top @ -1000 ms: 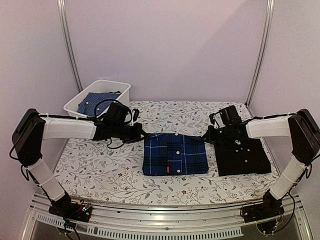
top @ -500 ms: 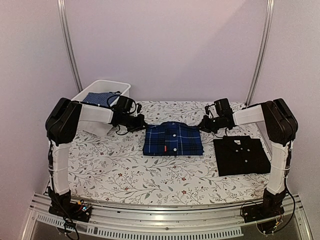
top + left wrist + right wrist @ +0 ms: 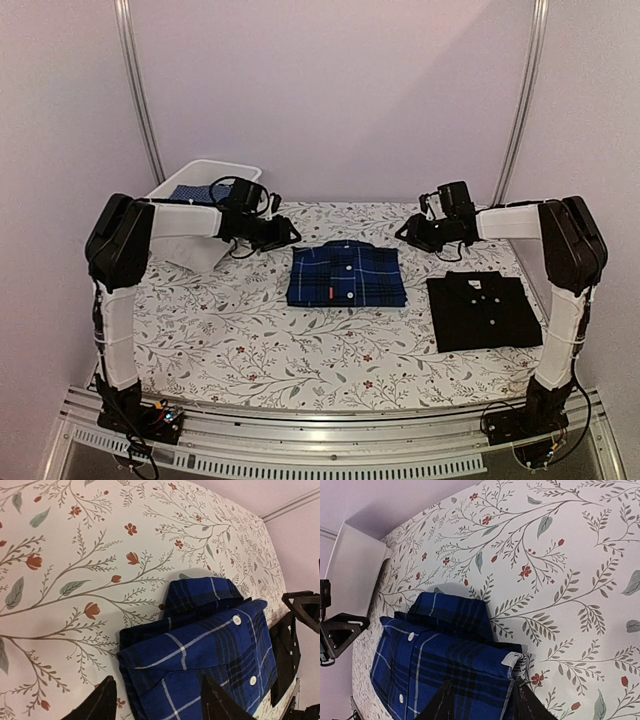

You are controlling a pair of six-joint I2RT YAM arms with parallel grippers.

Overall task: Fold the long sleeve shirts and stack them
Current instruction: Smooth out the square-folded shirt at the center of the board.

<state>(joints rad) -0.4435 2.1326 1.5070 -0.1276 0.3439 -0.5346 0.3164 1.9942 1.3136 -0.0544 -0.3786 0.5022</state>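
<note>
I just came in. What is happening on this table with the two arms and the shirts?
Two robot arms are folding shirts. The plaid shirt lies folded in the middle of the table. The black shirt lies folded to its right, apart from it, so they are not yet stacked. The left gripper and the right gripper hang open near the plaid shirt's far corners, holding nothing. A white bin at the far left holds blue cloth.

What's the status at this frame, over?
Left gripper open, right gripper open, both empty, flanking the plaid shirt. Plaid shirt folded flat; black shirt folded beside it, not yet stacked. Nothing in the way.
</note>
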